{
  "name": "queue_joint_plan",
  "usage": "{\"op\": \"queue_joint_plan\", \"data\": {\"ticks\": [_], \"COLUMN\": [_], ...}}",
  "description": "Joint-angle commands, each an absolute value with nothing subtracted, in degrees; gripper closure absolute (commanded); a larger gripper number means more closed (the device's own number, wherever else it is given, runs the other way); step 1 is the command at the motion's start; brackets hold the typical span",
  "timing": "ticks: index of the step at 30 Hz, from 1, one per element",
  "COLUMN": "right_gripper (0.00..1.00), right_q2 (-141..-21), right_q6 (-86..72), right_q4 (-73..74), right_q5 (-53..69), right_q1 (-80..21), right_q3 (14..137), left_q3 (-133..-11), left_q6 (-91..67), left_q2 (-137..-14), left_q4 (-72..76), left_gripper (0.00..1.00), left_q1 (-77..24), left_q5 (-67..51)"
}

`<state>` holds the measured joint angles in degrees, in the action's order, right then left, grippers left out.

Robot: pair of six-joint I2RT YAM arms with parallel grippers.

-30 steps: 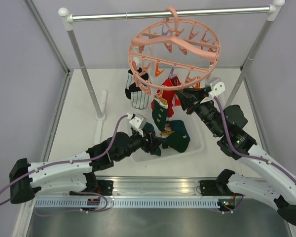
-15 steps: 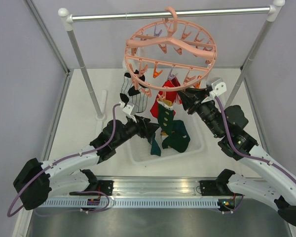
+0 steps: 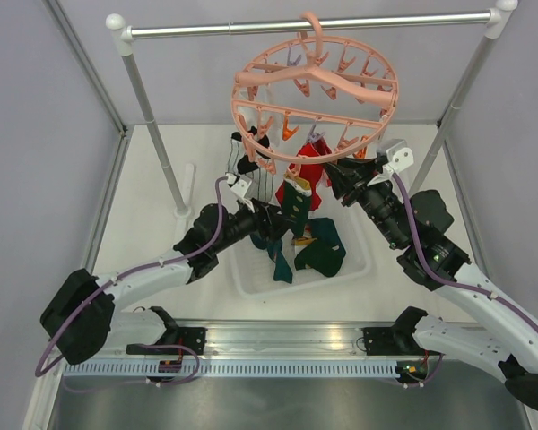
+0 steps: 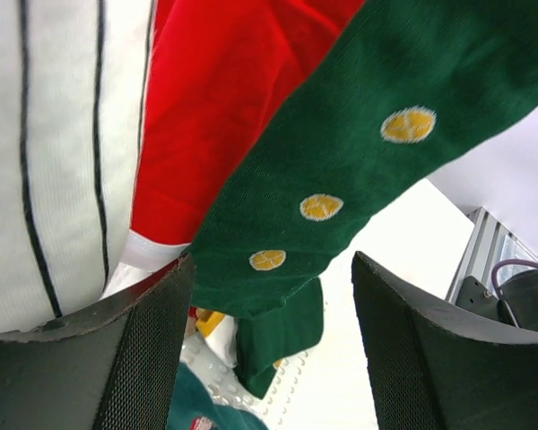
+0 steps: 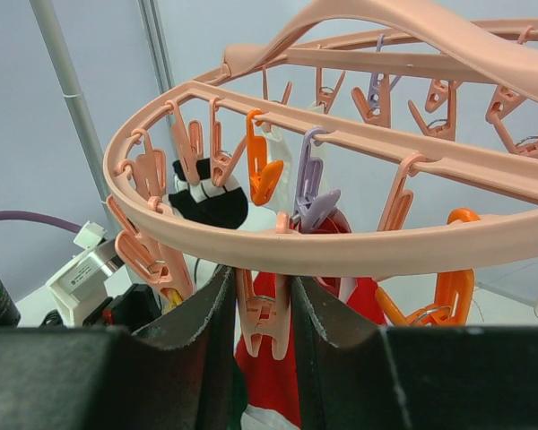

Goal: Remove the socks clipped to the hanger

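The salmon-pink ring hanger [image 3: 316, 90] hangs by its hook from the rail. A white black-striped sock [image 3: 258, 179], a red sock [image 3: 312, 175] and a dark green sock with yellow dots [image 3: 294, 208] hang clipped under it. My left gripper [image 3: 282, 219] is open just below the green sock [image 4: 359, 161], whose lower end hangs between the jaws, with the red sock [image 4: 224, 116] and striped sock [image 4: 54, 152] to its left. My right gripper [image 5: 262, 296] is shut on a pink clip [image 5: 265, 327] under the ring's [image 5: 368, 242] near rim, above the red sock [image 5: 278, 381].
A white perforated tray [image 3: 251, 282] on the table under the hanger holds dark teal socks [image 3: 327, 251]. The silver rail [image 3: 251, 29] stands on two posts, left [image 3: 157, 134] and right [image 3: 462, 90]. Grey walls close in both sides.
My left arm has reached forward to the hanging green sock. The hanger has swung slightly. My right gripper has stayed at the clip.
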<state>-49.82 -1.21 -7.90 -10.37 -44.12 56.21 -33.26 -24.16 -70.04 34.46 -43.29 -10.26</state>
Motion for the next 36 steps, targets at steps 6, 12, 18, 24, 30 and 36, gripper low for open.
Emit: {"op": "queue_joint_plan", "data": {"ticks": [6, 12, 18, 24, 30, 36], "right_gripper": [0.89, 0.89, 0.89, 0.89, 0.89, 0.89], "right_q2": [-50.0, -50.2, -50.6, -50.5, -50.6, -50.6], "right_q6": [-0.8, -1.0, -1.1, -1.0, -1.0, -1.1], "right_q4": [-8.7, -8.7, -8.7, -8.4, -8.4, -8.4], "right_q5": [-9.8, -9.7, -9.0, -9.0, -9.1, -9.1], "right_q1": [-44.1, -44.1, -44.0, -44.0, -44.1, -44.0], "right_q3": [58.6, 58.9, 59.3, 59.4, 59.4, 59.4], "left_q3": [-37.6, -40.2, -41.3, -41.7, -41.0, -39.6], "left_q6": [-19.1, -16.6, -14.9, -15.3, -18.7, -23.0], "left_q2": [-70.8, -73.0, -75.0, -76.0, -76.9, -77.3], "left_q4": [35.4, 33.8, 34.6, 35.6, 38.6, 42.1], "left_gripper": [0.25, 0.24, 0.23, 0.23, 0.26, 0.34], "left_q1": [-43.1, -42.9, -42.0, -41.3, -41.4, -41.5], "left_q5": [-11.2, -14.0, -20.1, -22.2, -24.0, -26.1]}}
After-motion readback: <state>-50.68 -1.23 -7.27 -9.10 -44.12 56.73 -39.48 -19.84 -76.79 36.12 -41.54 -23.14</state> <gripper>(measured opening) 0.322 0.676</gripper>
